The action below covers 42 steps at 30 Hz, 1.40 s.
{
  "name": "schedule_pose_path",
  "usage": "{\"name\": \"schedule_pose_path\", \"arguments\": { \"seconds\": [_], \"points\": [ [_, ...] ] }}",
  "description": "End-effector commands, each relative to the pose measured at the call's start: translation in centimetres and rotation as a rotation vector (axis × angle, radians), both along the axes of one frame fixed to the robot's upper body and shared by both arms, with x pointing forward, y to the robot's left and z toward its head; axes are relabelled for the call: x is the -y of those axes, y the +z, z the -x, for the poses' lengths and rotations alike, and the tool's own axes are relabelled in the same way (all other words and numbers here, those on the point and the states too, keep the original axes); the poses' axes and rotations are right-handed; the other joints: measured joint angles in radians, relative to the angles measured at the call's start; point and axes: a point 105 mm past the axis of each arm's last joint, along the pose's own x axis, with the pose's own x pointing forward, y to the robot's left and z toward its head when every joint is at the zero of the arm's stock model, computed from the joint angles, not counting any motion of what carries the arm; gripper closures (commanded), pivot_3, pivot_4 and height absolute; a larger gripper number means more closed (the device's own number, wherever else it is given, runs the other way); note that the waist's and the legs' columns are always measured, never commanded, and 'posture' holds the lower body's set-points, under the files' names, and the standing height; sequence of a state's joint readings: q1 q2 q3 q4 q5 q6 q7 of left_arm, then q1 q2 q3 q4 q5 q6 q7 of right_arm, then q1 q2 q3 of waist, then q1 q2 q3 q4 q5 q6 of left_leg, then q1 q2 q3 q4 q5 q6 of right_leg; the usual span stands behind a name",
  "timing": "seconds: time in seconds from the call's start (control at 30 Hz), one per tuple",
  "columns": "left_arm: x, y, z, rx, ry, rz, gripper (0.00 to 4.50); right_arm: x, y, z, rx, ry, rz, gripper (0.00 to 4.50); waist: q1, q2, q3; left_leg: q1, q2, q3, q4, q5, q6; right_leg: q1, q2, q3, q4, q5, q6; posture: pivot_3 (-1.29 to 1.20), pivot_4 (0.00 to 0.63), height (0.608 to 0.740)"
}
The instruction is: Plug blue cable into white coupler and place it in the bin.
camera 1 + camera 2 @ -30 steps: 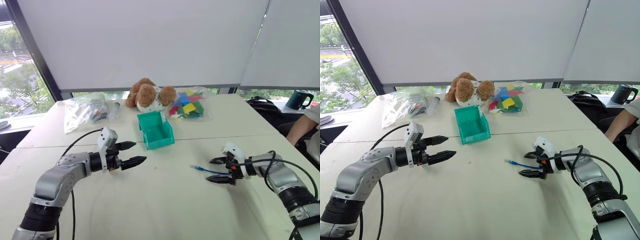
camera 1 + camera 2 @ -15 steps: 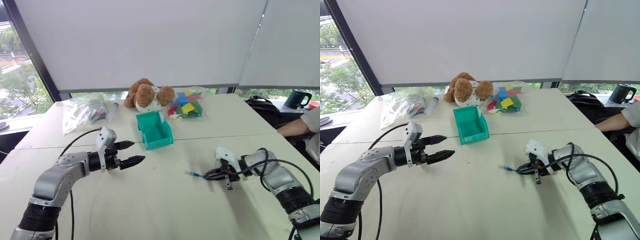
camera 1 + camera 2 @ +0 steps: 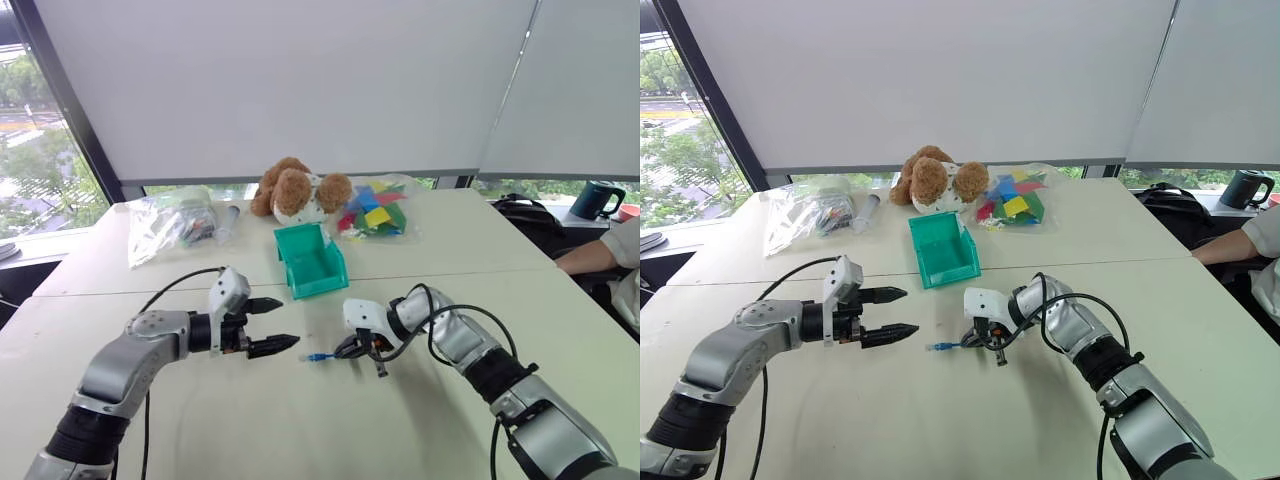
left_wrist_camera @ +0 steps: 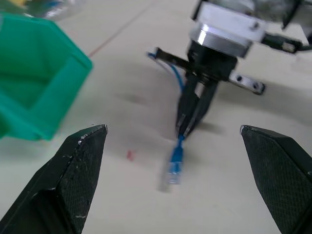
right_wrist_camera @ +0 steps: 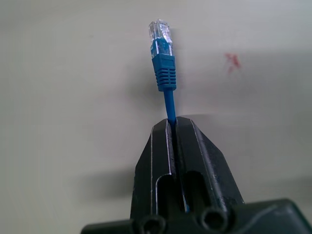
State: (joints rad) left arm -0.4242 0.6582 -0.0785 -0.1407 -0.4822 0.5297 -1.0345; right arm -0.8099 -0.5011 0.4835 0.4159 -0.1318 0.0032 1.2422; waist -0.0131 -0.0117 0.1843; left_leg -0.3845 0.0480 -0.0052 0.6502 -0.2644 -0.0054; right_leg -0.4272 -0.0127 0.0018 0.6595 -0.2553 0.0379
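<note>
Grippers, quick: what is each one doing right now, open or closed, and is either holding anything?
Left gripper: jaws open, holding nothing.
Right gripper: jaws closed on the blue cable, just behind its clear plug.

Lit by soft daylight from the windows [image 3: 40, 160] behind the table [image 3: 300, 420]. Showed only faint shadows. Looked blurry near the plug [image 4: 171, 173] in the left wrist view.
</note>
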Motion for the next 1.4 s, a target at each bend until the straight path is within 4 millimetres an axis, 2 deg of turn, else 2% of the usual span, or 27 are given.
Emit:
{"name": "schedule_pose_path", "arguments": {
  "seconds": [0.03,0.2,0.43,0.6,0.77,0.87,1.03,1.1,1.17,1.27,1.4],
  "points": [
    [0.2,-0.5,0.5,0.004,-0.055,-0.023,0.00,1.2,-0.1,0.4,-0.004,-0.008,0.036,3.16,0.000,0.000,0.000,0.000,0.000,0.000,0.000,0.000,0.000,0.000,0.000,0.000,0.001,0.000,0.000,0.00,0.150,0.740],
    [0.4,-2.9,0.4,-0.062,-0.129,-0.061,0.00,3.4,1.5,2.5,-0.009,-0.059,0.014,0.70,0.014,0.000,0.000,-0.001,0.000,-0.001,0.000,0.000,0.000,0.000,0.000,0.000,0.001,0.000,0.000,0.00,0.150,0.740],
    [1.6,-6.9,-1.4,-0.096,-0.197,-0.140,0.00,6.8,2.3,6.9,-0.034,-0.244,-0.054,0.70,0.028,0.000,0.000,-0.002,-0.001,-0.001,0.000,0.000,0.000,-0.001,0.000,0.000,0.000,0.000,0.000,0.00,0.150,0.740],
    [2.6,-7.7,-2.2,-0.099,-0.222,-0.132,0.00,8.1,2.3,9.3,-0.062,-0.370,-0.089,0.70,0.024,0.000,0.000,-0.003,-0.001,-0.001,0.002,0.000,0.000,-0.001,0.001,0.000,0.000,0.000,0.000,0.00,0.150,0.740],
    [3.0,-8.2,-2.5,-0.101,-0.241,-0.138,0.00,8.7,2.3,10.3,-0.060,-0.453,-0.105,0.70,0.024,0.000,0.000,-0.002,-0.001,-0.001,0.002,0.000,0.000,-0.001,0.001,0.000,0.000,0.000,0.000,0.00,0.150,0.740],
    [3.1,-8.5,-2.5,-0.085,-0.256,-0.144,0.90,8.9,2.5,10.4,-0.049,-0.484,-0.112,0.63,0.024,-0.001,-0.001,-0.002,-0.001,-0.001,0.002,0.000,0.000,0.000,0.001,0.000,0.000,0.000,0.000,0.00,0.150,0.740],
    [2.9,-9.2,-2.1,0.000,-0.307,-0.210,3.37,8.9,2.2,10.0,-0.059,-0.523,-0.150,0.63,0.022,-0.001,-0.001,-0.002,-0.001,-0.001,0.002,0.000,0.001,0.000,0.001,0.000,0.000,-0.001,0.001,0.00,0.150,0.740],
    [2.9,-9.2,-2.0,0.016,-0.315,-0.201,4.44,8.7,2.1,9.6,-0.116,-0.592,-0.263,0.63,0.022,-0.001,-0.001,-0.002,-0.001,-0.001,0.001,0.000,0.001,0.000,0.001,0.000,-0.001,-0.001,0.001,0.00,0.150,0.740],
    [3.2,-8.7,-2.1,0.043,-0.305,-0.177,4.48,8.7,1.4,9.7,-0.191,-0.656,-0.343,0.63,0.022,-0.002,-0.001,-0.002,0.000,-0.001,0.001,0.000,0.001,0.000,0.001,0.000,-0.001,-0.001,0.001,0.00,0.150,0.740],
    [3.5,-7.0,-2.4,0.097,-0.293,-0.128,4.48,7.4,1.4,10.4,-0.355,-0.703,-0.517,0.63,0.024,-0.002,-0.001,-0.003,0.000,-0.001,0.001,0.000,0.001,0.000,0.001,0.000,-0.001,-0.001,0.001,0.00,0.150,0.740],
    [4.1,-3.0,-3.3,0.192,-0.224,-0.012,4.48,4.6,2.8,10.1,-0.562,-0.715,-0.761,0.63,0.019,-0.003,-0.001,-0.003,0.000,-0.002,0.002,0.000,0.001,0.000,0.001,0.000,0.000,0.000,0.001,0.00,0.150,0.740]
  ]
}}
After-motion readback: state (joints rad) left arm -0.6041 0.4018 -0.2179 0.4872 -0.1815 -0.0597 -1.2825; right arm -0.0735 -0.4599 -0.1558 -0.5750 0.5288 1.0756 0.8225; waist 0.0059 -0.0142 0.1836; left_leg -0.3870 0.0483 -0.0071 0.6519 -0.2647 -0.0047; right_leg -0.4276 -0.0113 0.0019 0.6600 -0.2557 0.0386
